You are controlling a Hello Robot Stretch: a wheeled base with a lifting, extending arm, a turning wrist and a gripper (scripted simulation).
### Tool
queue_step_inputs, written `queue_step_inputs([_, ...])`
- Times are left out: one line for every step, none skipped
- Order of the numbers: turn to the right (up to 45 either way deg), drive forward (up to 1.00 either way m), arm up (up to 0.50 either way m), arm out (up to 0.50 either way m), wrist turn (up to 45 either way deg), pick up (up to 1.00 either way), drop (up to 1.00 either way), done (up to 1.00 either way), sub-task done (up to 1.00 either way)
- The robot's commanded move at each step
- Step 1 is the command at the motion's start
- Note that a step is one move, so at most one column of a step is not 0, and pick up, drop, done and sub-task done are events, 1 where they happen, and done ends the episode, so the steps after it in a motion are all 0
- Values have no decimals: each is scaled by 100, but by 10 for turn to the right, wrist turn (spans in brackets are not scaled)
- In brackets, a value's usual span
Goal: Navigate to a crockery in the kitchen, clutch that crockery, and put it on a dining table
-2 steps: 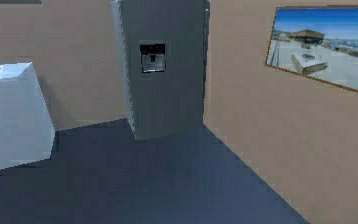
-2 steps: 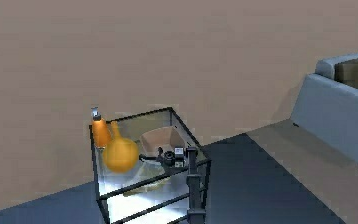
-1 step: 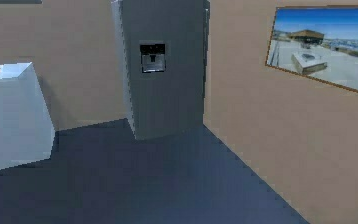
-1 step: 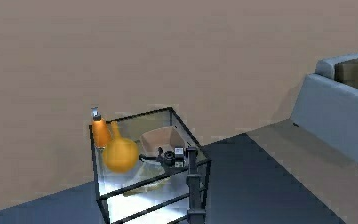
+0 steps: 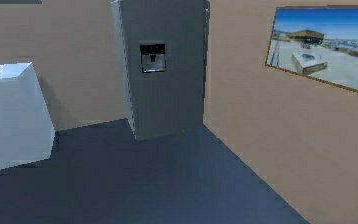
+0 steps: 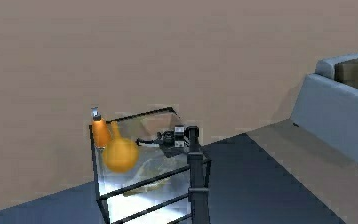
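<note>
Fridge [image 5: 165,65] in corner; counter [image 5: 15,115] left; picture [image 5: 322,50] on right wall; sofa [image 6: 342,100] right of table [image 6: 147,172].

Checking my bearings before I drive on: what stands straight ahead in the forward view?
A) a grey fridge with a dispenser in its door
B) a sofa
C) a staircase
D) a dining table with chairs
A: a tall grey fridge with a dispenser panel in its door stands in the corner ahead.

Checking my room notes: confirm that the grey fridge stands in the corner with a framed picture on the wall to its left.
Wrong side. In the forward view the framed picture hangs on the wall to the right of the grey fridge, not its left. The fridge does stand in the corner.
</note>
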Motion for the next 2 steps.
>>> queue_step_inputs([0,0,30,0,0,0,0,0,0])
queue_step_inputs([0,0,0,0,-450,0,0,0,0])
